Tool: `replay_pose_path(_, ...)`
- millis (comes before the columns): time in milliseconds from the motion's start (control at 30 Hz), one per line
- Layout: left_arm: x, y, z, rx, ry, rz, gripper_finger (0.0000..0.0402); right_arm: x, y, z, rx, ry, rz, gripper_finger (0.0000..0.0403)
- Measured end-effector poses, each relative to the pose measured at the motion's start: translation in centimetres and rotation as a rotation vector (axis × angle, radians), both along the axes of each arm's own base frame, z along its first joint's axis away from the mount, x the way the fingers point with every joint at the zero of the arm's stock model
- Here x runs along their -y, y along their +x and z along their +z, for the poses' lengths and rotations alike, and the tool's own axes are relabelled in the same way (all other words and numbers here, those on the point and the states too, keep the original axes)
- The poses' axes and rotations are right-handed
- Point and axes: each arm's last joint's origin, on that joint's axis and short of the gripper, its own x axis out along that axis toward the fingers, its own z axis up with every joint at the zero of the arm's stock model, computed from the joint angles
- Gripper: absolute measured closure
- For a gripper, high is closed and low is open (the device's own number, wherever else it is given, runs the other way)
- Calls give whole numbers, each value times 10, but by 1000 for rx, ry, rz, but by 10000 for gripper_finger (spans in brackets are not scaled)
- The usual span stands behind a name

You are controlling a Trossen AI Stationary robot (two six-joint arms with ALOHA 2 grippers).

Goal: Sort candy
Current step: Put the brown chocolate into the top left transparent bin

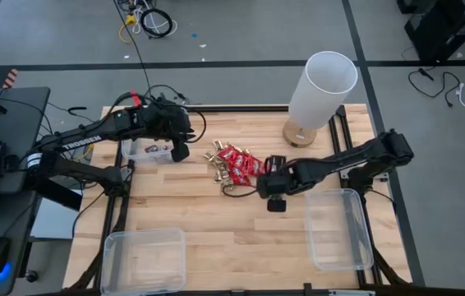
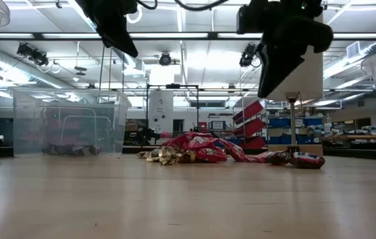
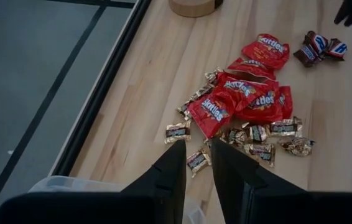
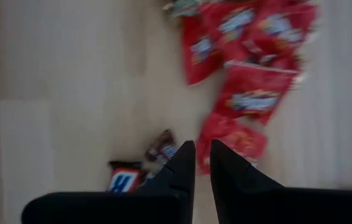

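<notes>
Overhead cam looks straight down on the whole desk (image 1: 216, 238) and both arms. The low one sits right at desk-top level, facing across into the room behind — it catches the same candy pile (image 2: 208, 151) the overhead sees mid-desk. Each wrist cam looks down past its own fingers, much closer in, and both land on that pile (image 3: 244, 102) (image 4: 250, 56) from opposite sides.

The candy (image 1: 234, 167) is mixed in colour — shiny red packets (image 3: 245, 99) with pale lettering, gold-foil pieces (image 3: 298, 145), and dark brown mini bars (image 3: 318, 47) marked in white, red and blue. The table (image 1: 216, 222) is pale wood; the lamp (image 1: 323, 89) shade is white.
</notes>
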Motion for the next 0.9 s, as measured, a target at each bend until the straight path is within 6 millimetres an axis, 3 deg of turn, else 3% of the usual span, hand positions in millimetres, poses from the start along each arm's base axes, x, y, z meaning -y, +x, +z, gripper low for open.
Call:
replay_pose_path(167, 0, 0, 0, 0, 0, 0, 322, -11, 3, -17, -76, -6, 89, 366)
replay_pose_path(567, 0, 0, 0, 0, -1, 1, 322, -23, 14, -57, -197, -33, 118, 366)
replay_pose_path(733, 0, 0, 0, 0, -1, 1, 322, -23, 14, -63, -225, -40, 123, 363)
replay_pose_path(900, 0, 0, 0, 0, -1, 1, 322, -19, 14, -63, -223, -76, 103, 326)
